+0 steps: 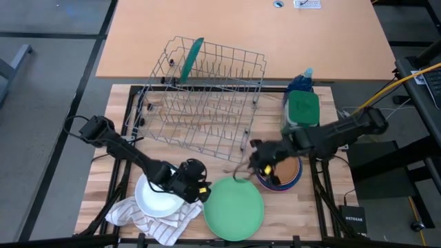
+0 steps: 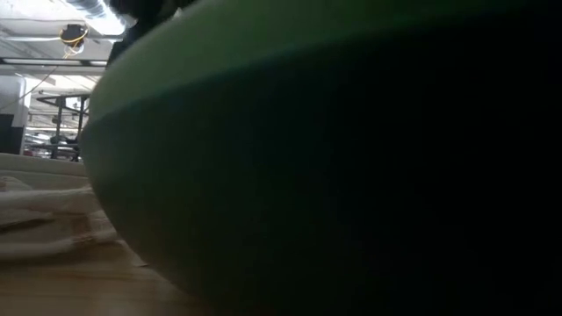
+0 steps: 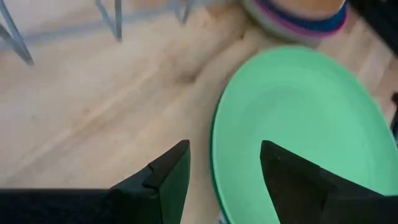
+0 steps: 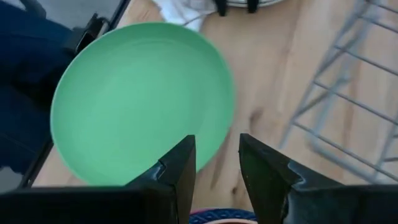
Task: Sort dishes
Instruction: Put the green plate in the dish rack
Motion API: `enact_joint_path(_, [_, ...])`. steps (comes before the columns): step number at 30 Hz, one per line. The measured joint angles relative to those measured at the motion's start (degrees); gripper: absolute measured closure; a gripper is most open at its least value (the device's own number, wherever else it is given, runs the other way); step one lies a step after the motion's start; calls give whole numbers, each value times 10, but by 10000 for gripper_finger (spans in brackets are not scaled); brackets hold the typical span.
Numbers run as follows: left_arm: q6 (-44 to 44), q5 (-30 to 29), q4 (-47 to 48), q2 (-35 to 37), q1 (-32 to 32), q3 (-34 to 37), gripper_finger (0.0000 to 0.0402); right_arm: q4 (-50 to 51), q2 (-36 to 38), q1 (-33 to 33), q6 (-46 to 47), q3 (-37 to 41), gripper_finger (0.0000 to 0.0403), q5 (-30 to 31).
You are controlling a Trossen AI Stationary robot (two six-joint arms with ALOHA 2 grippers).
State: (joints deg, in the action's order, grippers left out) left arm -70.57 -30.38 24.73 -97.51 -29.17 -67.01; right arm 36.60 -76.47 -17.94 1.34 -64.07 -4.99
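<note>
Light green plate (image 1: 234, 208): flat on the bench (image 1: 207, 169), front centre, between the two arms. White plate (image 1: 156, 195): to its left, resting on the striped cloth (image 1: 148, 215). Stacked bowls (image 1: 284, 173), blue and pink rims with a tan one on top: to its right. Dark green plate (image 1: 191, 58): upright in the wire rack (image 1: 203, 96) at the rear. Left hand (image 1: 200, 194): raised above the light green plate's left edge, fingers parted with one either side of the rim, holding nothing. Right hand (image 1: 253, 167): at the plate's far right edge beside the bowls, fingers moderately apart, empty. Risks, as judged: the plate lies flush to the wood, so a finger may fail to get under the rim and merely push it toward the front edge; both hands work the same plate and could collide; the right arm crosses over the bowl stack and may nudge it. Legible writing: "NETGEAR" on a small box (image 1: 351, 219) at front right; no other label readable, including on the green-lidded container (image 1: 302, 109).
</note>
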Motion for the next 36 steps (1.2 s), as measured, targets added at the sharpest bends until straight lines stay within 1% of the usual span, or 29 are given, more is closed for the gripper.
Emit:
enact_joint_path(5, [-1, 28, 0, 0, 23, 12, 218, -2, -17, -76, 47, 0, 276, 88])
enact_joint_path(7, [5, 52, -2, 0, 33, 12, 218, -1, -27, -99, 65, 0, 276, 118])
enact_joint_path(10, [20, 91, -1, 0, 45, 12, 218, -1, -44, -124, 91, 0, 276, 155])
enact_joint_path(13, [44, 125, -3, 0, 57, 12, 218, -1, -61, -139, 112, 0, 276, 176])
enact_joint_path(20, [114, 176, -3, 0, 79, 12, 218, -2, -111, -144, 126, 0, 276, 190])
enact_joint_path(24, [125, 211, -3, 0, 84, 12, 218, -6, -140, -143, 126, 0, 276, 190])
enact_joint_path(31, [122, 214, -30, -7, 70, 11, 218, -10, -162, -143, 126, 0, 276, 192])
enact_joint_path(36, [119, 214, -75, -44, 61, 11, 218, -34, -162, -143, 126, 0, 276, 200])
